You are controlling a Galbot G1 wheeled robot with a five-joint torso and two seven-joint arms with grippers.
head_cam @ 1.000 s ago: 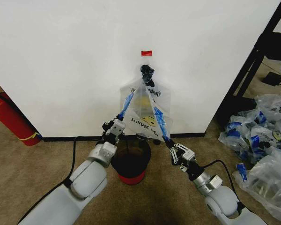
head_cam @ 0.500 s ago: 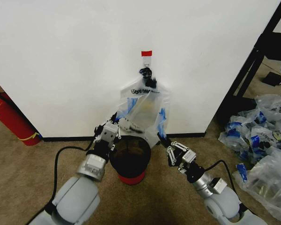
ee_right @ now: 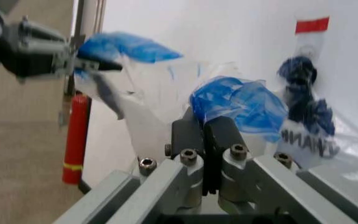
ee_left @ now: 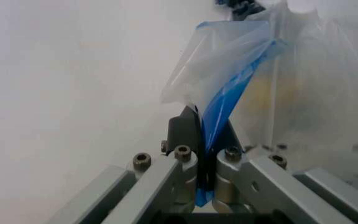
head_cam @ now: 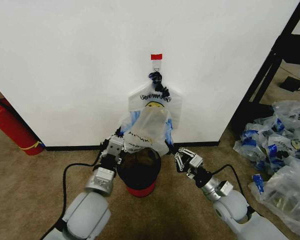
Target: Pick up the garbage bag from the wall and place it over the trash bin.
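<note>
Hands, left hand (head_cam: 114, 146) and right hand (head_cam: 181, 157), pinch garbage bag (head_cam: 149, 130) above trash bin (head_cam: 139, 172).

A tan carpeted floor (head_cam: 35, 185) meets the black strip at the base of the wall (head_cam: 65, 60). The trash bin (head_cam: 139, 172) stands on it near the wall, a red fire extinguisher (head_cam: 10, 125) to the left and heaped clear bags (head_cam: 280, 155) to the right.

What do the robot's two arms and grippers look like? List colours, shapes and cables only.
Both arms are smooth, rounded, light-grey shells ending in silver metal wrists. The left gripper and right gripper are silver linkage frames with bolt heads and black finger pads. A black cable loops from each wrist back along its arm.
</note>
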